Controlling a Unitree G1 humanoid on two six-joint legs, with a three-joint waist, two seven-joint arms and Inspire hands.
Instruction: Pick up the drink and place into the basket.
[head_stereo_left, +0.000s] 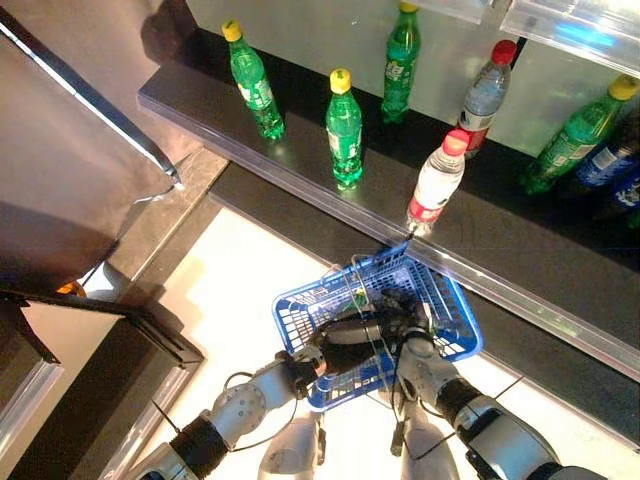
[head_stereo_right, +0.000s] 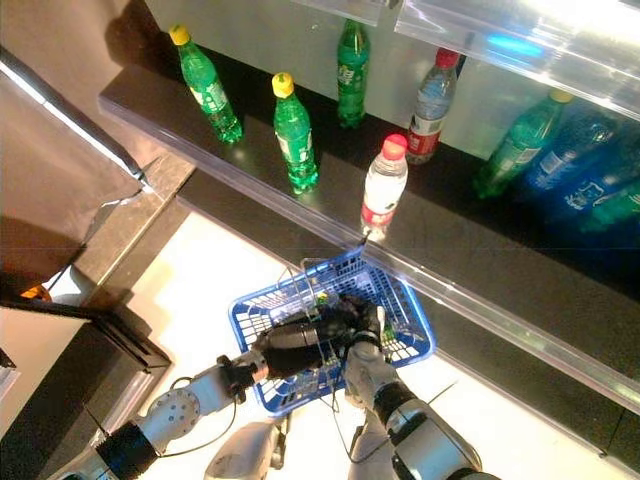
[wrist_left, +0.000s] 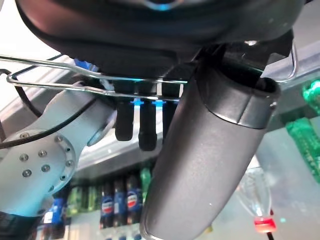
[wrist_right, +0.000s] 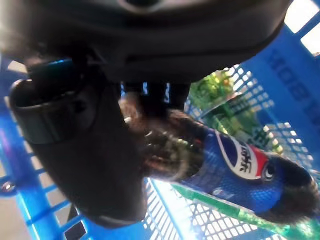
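Blue plastic basket (head_stereo_left: 455, 335) hangs nearest the robot, carried by the left hand (head_stereo_left: 350, 352), whose fingers curl round the wire handle (wrist_left: 55, 82) so the opening stays up. Inside it the right hand (head_stereo_left: 412, 345) is clamped on a dark cola bottle (wrist_right: 235, 167), low over the mesh beside a green bottle (wrist_right: 225, 107); release seems imminent. Beyond, more bottles (head_stereo_left: 343, 128) stand upright on the shelf (head_stereo_left: 500, 240), within reach.
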